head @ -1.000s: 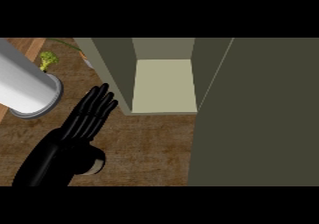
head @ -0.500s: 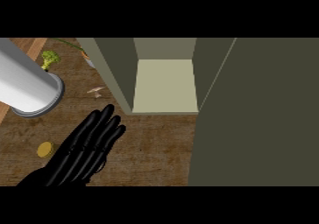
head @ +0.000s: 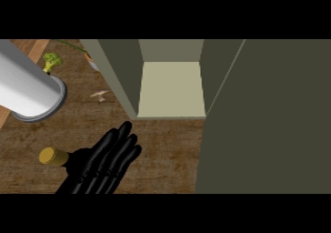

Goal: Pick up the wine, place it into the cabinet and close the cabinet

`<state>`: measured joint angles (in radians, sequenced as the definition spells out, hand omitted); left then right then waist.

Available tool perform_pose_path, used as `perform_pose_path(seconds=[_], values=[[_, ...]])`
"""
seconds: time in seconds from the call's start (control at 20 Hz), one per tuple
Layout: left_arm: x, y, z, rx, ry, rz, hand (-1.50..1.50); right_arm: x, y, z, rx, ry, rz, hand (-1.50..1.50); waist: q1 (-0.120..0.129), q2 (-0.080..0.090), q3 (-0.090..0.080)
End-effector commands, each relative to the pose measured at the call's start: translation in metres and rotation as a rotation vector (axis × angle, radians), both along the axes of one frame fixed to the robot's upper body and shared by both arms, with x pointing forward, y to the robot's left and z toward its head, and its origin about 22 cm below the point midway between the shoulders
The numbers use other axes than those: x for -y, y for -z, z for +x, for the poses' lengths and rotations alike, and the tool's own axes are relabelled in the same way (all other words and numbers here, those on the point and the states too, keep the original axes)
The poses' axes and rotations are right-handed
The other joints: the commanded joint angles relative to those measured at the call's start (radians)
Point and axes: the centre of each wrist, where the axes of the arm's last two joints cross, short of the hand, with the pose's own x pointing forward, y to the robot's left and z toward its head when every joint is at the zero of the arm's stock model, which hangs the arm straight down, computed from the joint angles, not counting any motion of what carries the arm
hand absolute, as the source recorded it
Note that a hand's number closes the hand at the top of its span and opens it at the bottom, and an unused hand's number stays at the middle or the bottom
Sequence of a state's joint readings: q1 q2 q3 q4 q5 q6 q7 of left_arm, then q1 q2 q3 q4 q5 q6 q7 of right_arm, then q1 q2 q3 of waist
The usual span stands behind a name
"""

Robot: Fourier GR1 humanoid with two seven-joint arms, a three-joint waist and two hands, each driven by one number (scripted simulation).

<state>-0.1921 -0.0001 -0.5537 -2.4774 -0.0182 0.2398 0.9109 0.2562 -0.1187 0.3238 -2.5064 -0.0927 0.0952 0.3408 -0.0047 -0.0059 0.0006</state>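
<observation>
Wood-grain counter (head: pixel 168 150) lies bare between open cabinet (head: pixel 172 86) edge and left hand (head: pixel 104 161) — fingers straight, gripping nothing. Wine (head: pixel 55 156) rests just left of that hand, well short of the cabinet — grey cylinder (head: pixel 24 84) beyond.

Flat, even, rather dim light, no glare or blur; the grey cylinder is the brightest patch, the cabinet's side walls and door (head: pixel 275 118) dull, with a soft shadow under the hand (head: pixel 104 166).
</observation>
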Motion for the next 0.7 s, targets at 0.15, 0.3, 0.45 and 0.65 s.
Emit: perform_pose_path(seconds=[0.15, 0.3, 0.45, 0.65], values=[[-0.008, -0.018, -0.018, 0.061, -0.059, -0.017, -1.5, 0.004, -0.037, -0.038, 0.063, 0.001, 0.024, -1.5, 0.005, -0.002, -0.001], [-0.01, -0.014, -0.017, 0.051, -0.085, -0.007, -1.5, 0.007, -0.037, -0.038, 0.052, 0.012, -0.003, -1.5, 0.004, -0.001, -0.001], [-0.014, -0.016, -0.015, 0.025, -0.117, -0.001, -1.5, 0.007, -0.029, -0.042, 0.05, 0.008, 0.007, -1.5, -0.003, -0.003, 0.0], [-0.023, -0.017, -0.018, 0.04, -0.144, 0.003, -1.5, 0.007, -0.039, -0.049, 0.043, 0.011, 0.006, -1.5, -0.001, -0.004, -0.001]])
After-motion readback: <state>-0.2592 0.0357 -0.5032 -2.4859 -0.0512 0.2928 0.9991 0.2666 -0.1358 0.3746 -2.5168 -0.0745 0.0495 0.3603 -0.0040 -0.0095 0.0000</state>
